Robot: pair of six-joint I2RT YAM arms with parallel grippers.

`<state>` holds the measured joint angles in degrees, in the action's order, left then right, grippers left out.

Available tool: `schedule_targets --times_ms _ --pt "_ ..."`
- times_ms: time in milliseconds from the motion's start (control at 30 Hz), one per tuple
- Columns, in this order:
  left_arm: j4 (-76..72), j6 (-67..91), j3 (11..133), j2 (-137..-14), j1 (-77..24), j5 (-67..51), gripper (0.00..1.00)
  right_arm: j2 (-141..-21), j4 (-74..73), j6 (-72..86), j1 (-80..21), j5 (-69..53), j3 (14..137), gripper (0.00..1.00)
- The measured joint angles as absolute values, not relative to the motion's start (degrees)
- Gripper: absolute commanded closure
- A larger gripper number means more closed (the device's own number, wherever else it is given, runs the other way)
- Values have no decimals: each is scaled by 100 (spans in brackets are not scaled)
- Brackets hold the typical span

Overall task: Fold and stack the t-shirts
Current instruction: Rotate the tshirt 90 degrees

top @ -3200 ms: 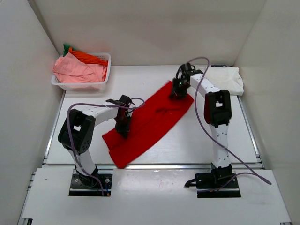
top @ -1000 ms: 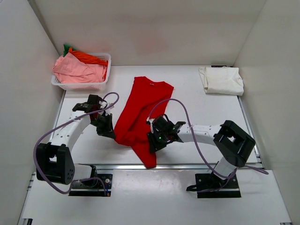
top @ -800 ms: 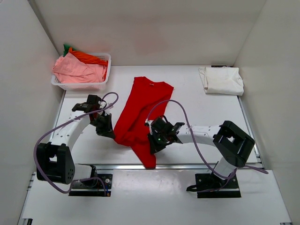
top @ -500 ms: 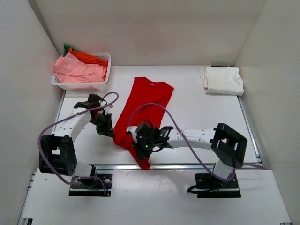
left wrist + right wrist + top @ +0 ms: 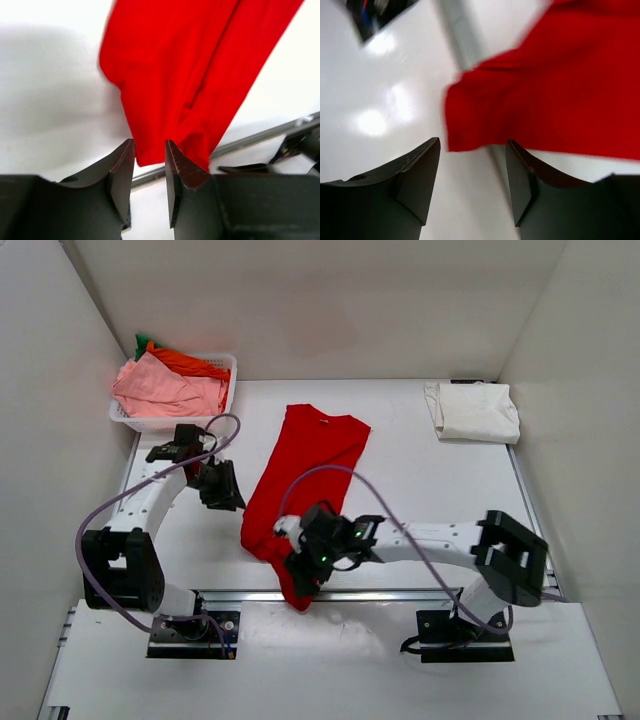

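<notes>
A bright red t-shirt [image 5: 310, 455] lies lengthwise on the table, collar at the far end. Its bunched lower end reaches over the front rail. My left gripper [image 5: 224, 487] is open by a narrow gap and empty. It sits just left of the shirt's left edge, and the shirt [image 5: 190, 65] lies ahead of its fingertips. My right gripper [image 5: 303, 568] is open wide and empty over the shirt's lower end. The hem [image 5: 560, 95] lies just beyond its tips [image 5: 472, 150]. A cream-white t-shirt [image 5: 475, 410] lies folded at the far right.
A white lattice basket [image 5: 222, 368] stands at the far left with pink [image 5: 165, 390], orange [image 5: 190, 362] and green [image 5: 142, 340] tees in it. A metal rail [image 5: 400, 592] runs along the table's front edge. White walls enclose the table on three sides.
My right gripper has moved left and toward the front edge along the shirt, and the shirt's lower end has shifted with it. My left gripper has drawn back and left, away from the shirt's edge.
</notes>
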<state>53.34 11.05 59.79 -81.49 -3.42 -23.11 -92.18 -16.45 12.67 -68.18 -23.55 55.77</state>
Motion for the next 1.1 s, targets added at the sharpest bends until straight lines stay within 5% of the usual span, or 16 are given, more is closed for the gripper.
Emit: schedule_targets --times_ms 167,300,533,767,933,1100 --pt "5177 1339 6263 -7957 -285 -2364 58 -8440 -1243 1481 -5653 -1750 5271 49" --pt "4976 1555 6560 -8226 -526 -2425 69 -8991 -1192 1535 -4974 -1308 5690 55" --pt "4333 1879 7526 -10095 -1153 -2432 74 -10545 -1162 1935 -4510 -893 6667 64" --pt "4429 2029 8790 -11957 -1559 -2119 78 -11375 -2069 2147 -4053 -617 7697 60" --pt "5135 2143 10492 -13216 -1761 -2154 77 -12267 -3100 1970 -3251 -622 9205 60" --pt "5776 2327 13478 -14873 -1883 -2298 80 -13579 -4191 1575 -2510 -414 11524 57"
